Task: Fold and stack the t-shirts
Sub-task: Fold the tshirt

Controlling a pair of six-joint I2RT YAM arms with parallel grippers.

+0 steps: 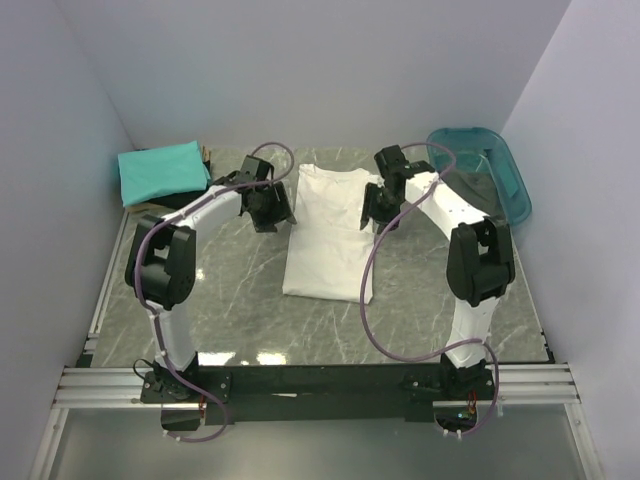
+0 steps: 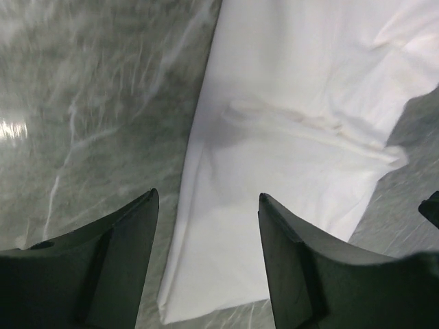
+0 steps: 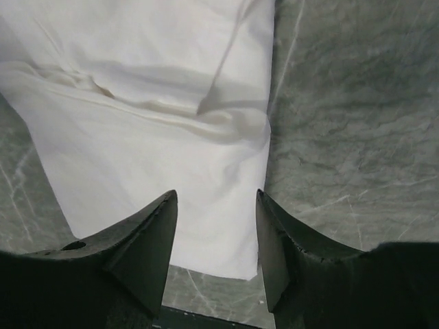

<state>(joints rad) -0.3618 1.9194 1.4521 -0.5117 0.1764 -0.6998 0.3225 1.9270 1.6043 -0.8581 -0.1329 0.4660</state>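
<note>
While folded lengthwise, plain white t-shirt [image 1: 328, 235].

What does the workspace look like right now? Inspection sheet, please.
Surface: grey marbled table, glossy.
Job's things: white t-shirt folded into a long strip at centre; teal t-shirt folded at far left.
Clutter: translucent teal tub at far right.
Grippers: left gripper and right gripper open, holding nothing, over the white shirt's side edges.
Cables: purple cables loop off both arms; the right one crosses the shirt's right edge in the top view.
Surroundings: plain pale walls on three sides.
</note>
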